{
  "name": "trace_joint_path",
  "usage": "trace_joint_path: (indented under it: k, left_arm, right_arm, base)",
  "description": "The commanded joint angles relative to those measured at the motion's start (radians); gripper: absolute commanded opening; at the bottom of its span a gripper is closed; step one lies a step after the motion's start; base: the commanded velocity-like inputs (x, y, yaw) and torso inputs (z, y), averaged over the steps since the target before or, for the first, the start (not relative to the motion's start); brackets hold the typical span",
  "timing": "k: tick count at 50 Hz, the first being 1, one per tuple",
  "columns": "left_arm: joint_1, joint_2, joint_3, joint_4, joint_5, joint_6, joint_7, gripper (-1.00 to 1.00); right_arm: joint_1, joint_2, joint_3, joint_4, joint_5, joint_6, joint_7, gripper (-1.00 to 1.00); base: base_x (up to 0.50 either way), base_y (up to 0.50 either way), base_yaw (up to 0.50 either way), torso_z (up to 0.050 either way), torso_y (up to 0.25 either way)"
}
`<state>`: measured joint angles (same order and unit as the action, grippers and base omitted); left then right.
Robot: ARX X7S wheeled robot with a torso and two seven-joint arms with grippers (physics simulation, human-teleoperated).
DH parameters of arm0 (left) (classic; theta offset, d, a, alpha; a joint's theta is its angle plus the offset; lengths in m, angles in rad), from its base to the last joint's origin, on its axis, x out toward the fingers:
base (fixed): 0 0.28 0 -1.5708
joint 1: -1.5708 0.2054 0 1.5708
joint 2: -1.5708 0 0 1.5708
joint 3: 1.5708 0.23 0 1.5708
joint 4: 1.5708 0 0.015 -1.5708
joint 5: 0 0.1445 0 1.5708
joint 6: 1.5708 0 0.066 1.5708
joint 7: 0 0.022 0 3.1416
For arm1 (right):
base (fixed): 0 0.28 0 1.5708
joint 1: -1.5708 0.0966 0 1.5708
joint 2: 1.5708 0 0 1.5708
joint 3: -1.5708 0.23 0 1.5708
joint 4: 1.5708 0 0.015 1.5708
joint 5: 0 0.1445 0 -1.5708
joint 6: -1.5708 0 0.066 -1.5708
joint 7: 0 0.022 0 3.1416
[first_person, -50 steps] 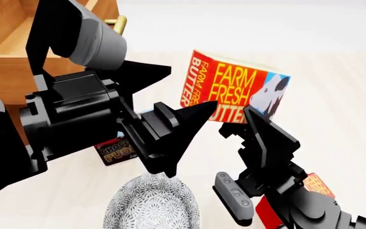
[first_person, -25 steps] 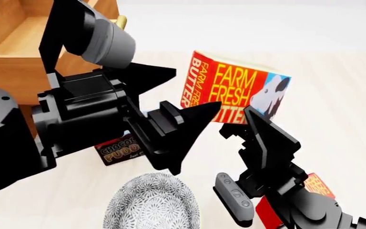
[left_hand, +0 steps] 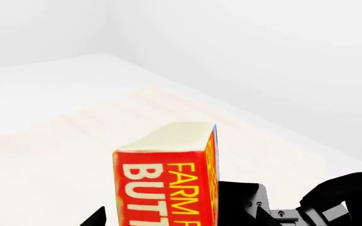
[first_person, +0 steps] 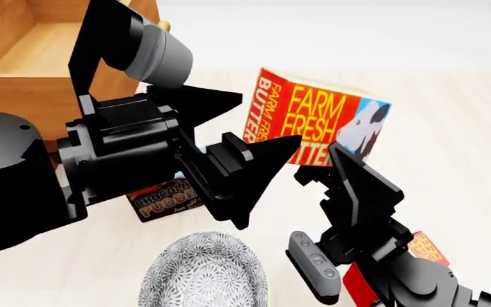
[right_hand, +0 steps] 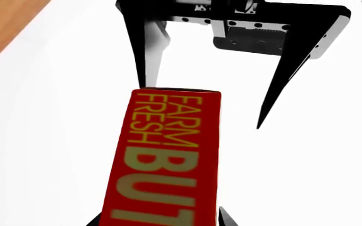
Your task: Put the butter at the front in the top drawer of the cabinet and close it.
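Two grippers bracket the butter (first_person: 318, 125), which is held up above the table (first_person: 459, 128) right of the open top drawer (first_person: 23, 61). Left gripper (first_person: 241, 137) gapes empty; right gripper (first_person: 314, 163) holds the carton. Good practice: center the carton between the fingers before squeezing.

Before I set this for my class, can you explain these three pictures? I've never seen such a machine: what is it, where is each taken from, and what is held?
It is a simulated two-armed robot. One picture looks down from its head; the other two come from cameras near each hand. On the pale surface lie a patterned bowl, a chocolate pudding box and a second butter carton, partly hidden under the right arm. The wooden top drawer stands open. The right hand appears to grip the butter by its sides. The left hand is open and empty, facing it.
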<state>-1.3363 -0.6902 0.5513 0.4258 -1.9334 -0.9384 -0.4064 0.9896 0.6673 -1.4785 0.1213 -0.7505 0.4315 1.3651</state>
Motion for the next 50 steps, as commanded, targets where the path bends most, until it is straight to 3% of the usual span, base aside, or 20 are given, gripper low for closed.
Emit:
trace_joint_path:
  k: [1,50]
  left_arm:
    - [0.003,0.011,0.008,-0.015,0.017,0.001,0.016,1.00]
    - [-0.013,0.067,0.046,-0.072,0.053,0.004,0.056,1.00]
  right_arm:
    - [0.001,0.003,0.016,-0.001,-0.015,0.020,0.008,-1.00]
    - [-0.026,0.018,0.042,-0.019,-0.031,0.025,-0.001,-1.00]
  base:
    - [0.00,0.00,0.00,0.000,0.000]
    - [0.00,0.00,0.00,0.000,0.000]
